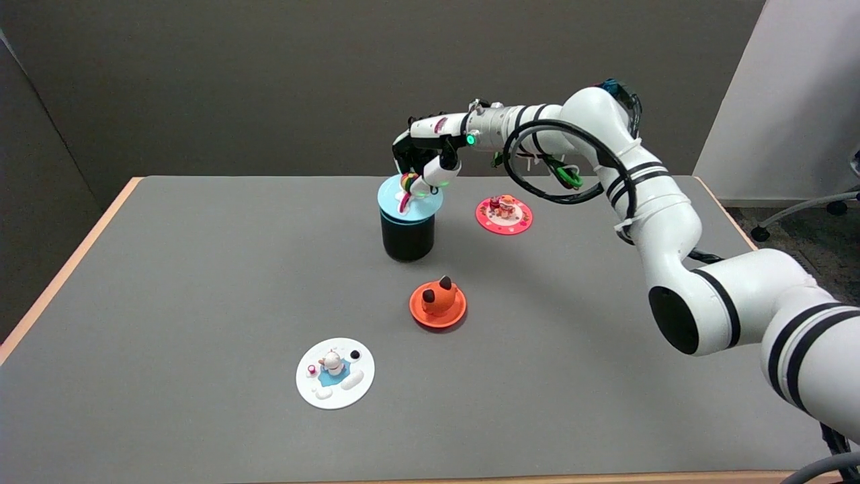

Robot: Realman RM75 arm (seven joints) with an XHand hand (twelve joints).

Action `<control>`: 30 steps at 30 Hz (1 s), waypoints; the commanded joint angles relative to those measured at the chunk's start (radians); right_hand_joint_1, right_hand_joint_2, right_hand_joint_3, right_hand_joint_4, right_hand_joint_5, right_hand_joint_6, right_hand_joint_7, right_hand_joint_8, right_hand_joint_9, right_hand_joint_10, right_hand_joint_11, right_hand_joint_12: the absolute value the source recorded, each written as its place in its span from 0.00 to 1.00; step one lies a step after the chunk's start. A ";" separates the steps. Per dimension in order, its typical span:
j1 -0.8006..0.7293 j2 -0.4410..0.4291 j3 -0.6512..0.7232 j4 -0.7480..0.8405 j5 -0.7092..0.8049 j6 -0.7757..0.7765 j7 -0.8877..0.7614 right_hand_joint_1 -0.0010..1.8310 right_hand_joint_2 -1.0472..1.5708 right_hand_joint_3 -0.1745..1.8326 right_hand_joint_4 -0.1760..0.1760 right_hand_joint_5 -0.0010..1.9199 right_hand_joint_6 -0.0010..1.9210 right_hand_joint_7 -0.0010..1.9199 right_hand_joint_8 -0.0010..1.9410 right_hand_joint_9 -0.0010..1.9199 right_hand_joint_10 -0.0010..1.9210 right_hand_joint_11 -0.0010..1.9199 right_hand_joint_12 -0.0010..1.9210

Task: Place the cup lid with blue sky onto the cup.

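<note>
Reaching in from the lower right, the right arm bends at the elbow and stretches its forearm leftward across the far half of the table, ending with the right hand poised over the cup. The hand points mostly sideways, tilted slightly down, its fingers curled in around the small rainbow-coloured knob on top of the sky-blue lid; they appear to pinch that knob, though the exact contact is partly hidden by the hand itself. A green light glows at the wrist, and a black cable loops beneath the forearm.

The lid lies on the rim of the black cup, roughly level and covering the opening, with a thin band of blue showing just under its edge. The cup stands upright toward the far middle of the table.

Three other lids lie flat on the grey surface. A pink lid with small figures sits to the right of the cup, near it but apart. An orange lid bearing an orange figure with dark ears lies just in front of the cup, on the near side. A white lid with a little figure on a blue patch rests well apart, toward the near left.
</note>
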 commanded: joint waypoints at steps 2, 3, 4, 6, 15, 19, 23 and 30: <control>-0.003 -0.004 -0.001 0.013 -0.004 0.006 0.001 0.60 0.87 0.19 0.33 0.27 0.93 0.36 0.72 0.24 0.68 0.14 0.86; -0.005 -0.004 -0.001 0.013 -0.003 0.006 0.002 0.60 0.87 0.19 0.33 0.27 0.93 0.36 0.72 0.24 0.67 0.14 0.85; -0.005 -0.004 -0.001 0.013 -0.002 0.006 0.003 0.60 0.87 0.19 0.34 0.27 0.93 0.36 0.72 0.24 0.67 0.15 0.85; -0.005 -0.004 0.000 0.013 -0.002 0.005 0.003 0.60 0.87 0.19 0.34 0.27 0.93 0.36 0.73 0.24 0.67 0.15 0.85; -0.011 0.002 0.002 -0.005 -0.002 -0.015 0.004 0.61 0.86 0.21 0.32 0.28 0.93 0.36 0.72 0.25 0.68 0.14 0.86; -0.022 0.008 0.002 -0.022 -0.005 -0.026 0.014 0.61 0.86 0.21 0.32 0.28 0.93 0.36 0.72 0.24 0.68 0.14 0.86; -0.023 0.010 0.002 -0.025 -0.006 -0.030 0.014 0.61 0.87 0.20 0.32 0.28 0.93 0.36 0.72 0.24 0.68 0.14 0.86; -0.025 0.011 0.004 -0.041 -0.004 -0.035 0.015 0.61 0.86 0.21 0.32 0.28 0.93 0.36 0.72 0.25 0.68 0.14 0.86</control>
